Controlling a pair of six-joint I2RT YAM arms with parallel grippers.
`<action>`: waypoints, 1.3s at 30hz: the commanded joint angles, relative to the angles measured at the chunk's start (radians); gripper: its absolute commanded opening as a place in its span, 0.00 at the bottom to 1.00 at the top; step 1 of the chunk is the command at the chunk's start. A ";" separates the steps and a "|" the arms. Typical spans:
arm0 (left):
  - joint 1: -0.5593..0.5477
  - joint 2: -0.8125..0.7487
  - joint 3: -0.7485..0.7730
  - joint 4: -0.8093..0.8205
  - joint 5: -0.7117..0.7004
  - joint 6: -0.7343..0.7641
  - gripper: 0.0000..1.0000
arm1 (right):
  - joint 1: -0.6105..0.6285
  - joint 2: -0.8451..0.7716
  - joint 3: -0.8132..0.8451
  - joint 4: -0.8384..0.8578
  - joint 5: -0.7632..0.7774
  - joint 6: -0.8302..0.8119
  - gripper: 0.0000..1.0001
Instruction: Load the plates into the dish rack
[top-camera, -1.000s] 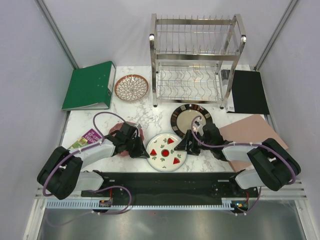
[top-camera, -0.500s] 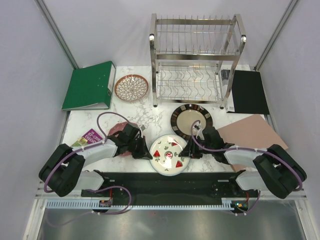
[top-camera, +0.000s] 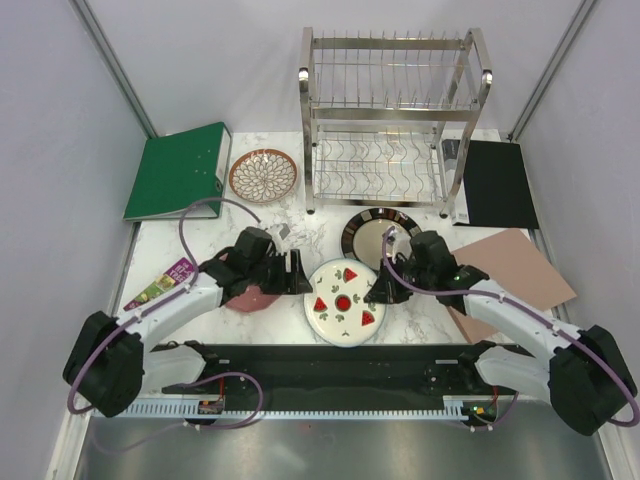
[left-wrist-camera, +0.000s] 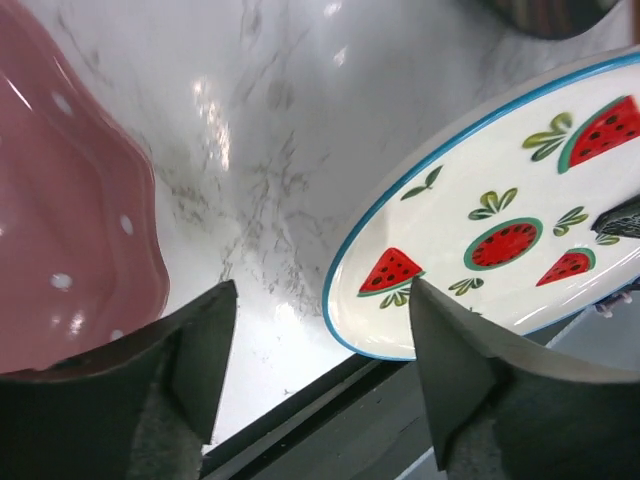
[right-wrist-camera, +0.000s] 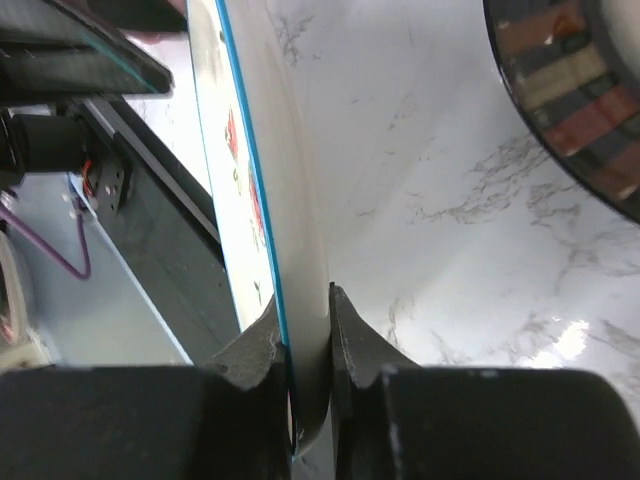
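My right gripper (top-camera: 379, 291) is shut on the right rim of the white plate (top-camera: 342, 302) with red fruit, holding it tilted above the table's front part. The wrist view shows that rim (right-wrist-camera: 270, 180) pinched between my right gripper's (right-wrist-camera: 305, 330) fingers. My left gripper (top-camera: 300, 272) stands open just left of this plate (left-wrist-camera: 500, 240), not touching it; nothing sits between the jaws of the left gripper (left-wrist-camera: 320, 340). The pink dotted plate (top-camera: 250, 297) lies under my left arm. The dark-rimmed plate (top-camera: 372, 236) lies behind the right gripper. The petal plate (top-camera: 263, 174) sits left of the steel dish rack (top-camera: 390, 120).
A green binder (top-camera: 180, 170) lies at the back left and a black folder (top-camera: 495, 185) at the back right. A tan board (top-camera: 510, 275) is under my right arm. A purple packet (top-camera: 165, 282) lies front left. A black rail (top-camera: 340, 362) runs along the front edge.
My right gripper has shut on the white plate's right rim and raised it. My left gripper opened and drew back.
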 joint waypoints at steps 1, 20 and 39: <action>0.034 -0.109 0.125 -0.081 -0.042 0.171 0.86 | -0.037 -0.064 0.270 -0.216 -0.081 -0.228 0.00; 0.094 -0.119 0.398 0.100 -0.380 0.614 1.00 | -0.287 0.221 1.409 -0.324 0.267 -0.409 0.00; 0.089 -0.182 0.357 0.082 -0.426 0.527 1.00 | -0.332 0.553 1.776 -0.058 1.173 -0.571 0.00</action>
